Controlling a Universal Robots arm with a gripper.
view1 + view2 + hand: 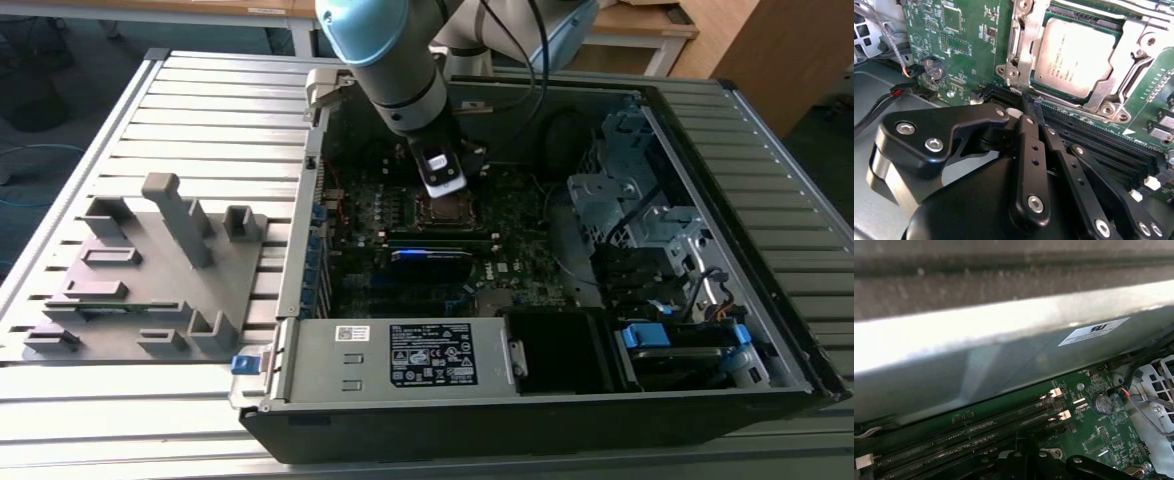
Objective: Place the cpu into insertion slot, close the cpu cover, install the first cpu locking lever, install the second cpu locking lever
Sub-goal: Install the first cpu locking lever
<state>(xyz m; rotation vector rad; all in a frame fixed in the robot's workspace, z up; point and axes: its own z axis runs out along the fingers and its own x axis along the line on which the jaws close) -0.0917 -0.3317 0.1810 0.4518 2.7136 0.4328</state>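
- An open computer case (781, 330) lies on its side on a slatted metal table (200, 110), with the green motherboard (966, 45) facing up.
- The arm (387, 60) reaches down into the case from the far edge, and the gripper (447, 185) hangs just above the middle of the board.
- In the second wrist view the gripper (1033, 107) has its black fingers (1029, 125) drawn together to a narrow tip with nothing between them.
- That tip sits over the long black memory slots (1094, 137), just beside the near edge of the socket.
- The cpu (1076, 57), a silvery square chip, lies flat in the insertion slot (1093, 24).
- The cpu cover (1126, 52) lies down over the chip, framing it on all sides through its window.
- I cannot tell from here how the locking levers stand.
- A round coin battery (934, 69) and a few loose cables (884, 40) lie near the board's edge, well apart from the socket.
- In the first wrist view a grey metal case wall (1004, 355) rises close beside the memory slots (979, 432), leaving little room on that side.
- In the exterior view, a grey box (394, 358) with a white label bounds the board on the near side, and drive cages (627, 210) crowd the exterior view's right.
- A grey plastic fixture (147, 270) stands on the table at the exterior view's left, well clear of the case.
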